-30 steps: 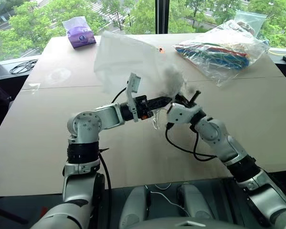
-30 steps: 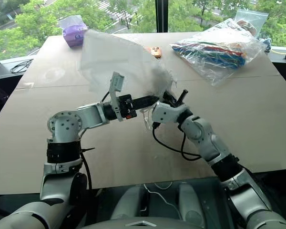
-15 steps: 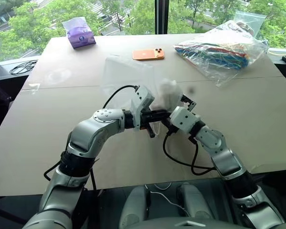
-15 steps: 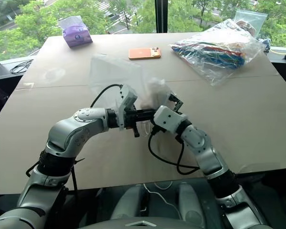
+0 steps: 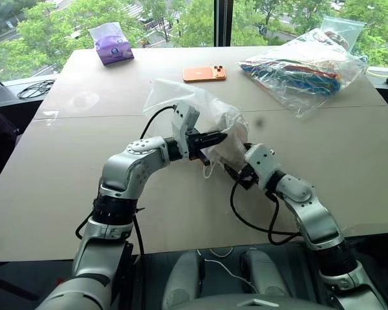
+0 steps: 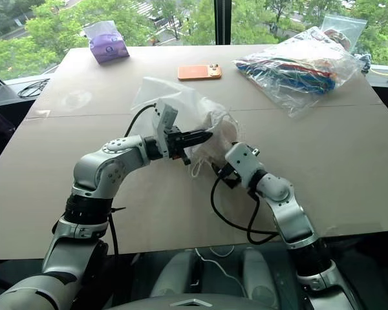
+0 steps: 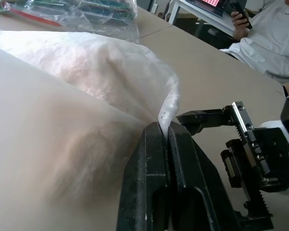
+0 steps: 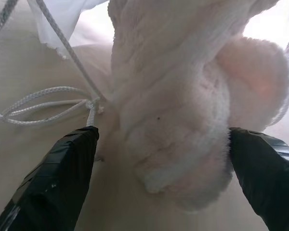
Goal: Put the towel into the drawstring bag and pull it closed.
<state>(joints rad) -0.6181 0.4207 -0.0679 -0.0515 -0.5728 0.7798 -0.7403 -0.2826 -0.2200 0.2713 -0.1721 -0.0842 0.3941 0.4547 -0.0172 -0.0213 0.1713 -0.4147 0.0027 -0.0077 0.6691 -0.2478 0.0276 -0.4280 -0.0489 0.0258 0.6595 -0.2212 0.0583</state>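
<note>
A wide beige table (image 5: 64, 187) is seen, made of two boards joined along a seam running from nine to three o'clock. At eleven o'clock a purple tissue pack (image 5: 112, 42) is laid. An orange phone (image 5: 204, 73) is placed flat at twelve o'clock. A large clear plastic bag of colourful items (image 5: 304, 68) is spread at one to two o'clock. Near the centre the drawstring bag (image 5: 200, 119) is held up by the left gripper.

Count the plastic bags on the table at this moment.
4: the thin white crinkly drawstring bag pinched by the left gripper mid-table; the big clear bag of colourful items far right; the clear zip bag behind it; the small purple packet far left.
</note>
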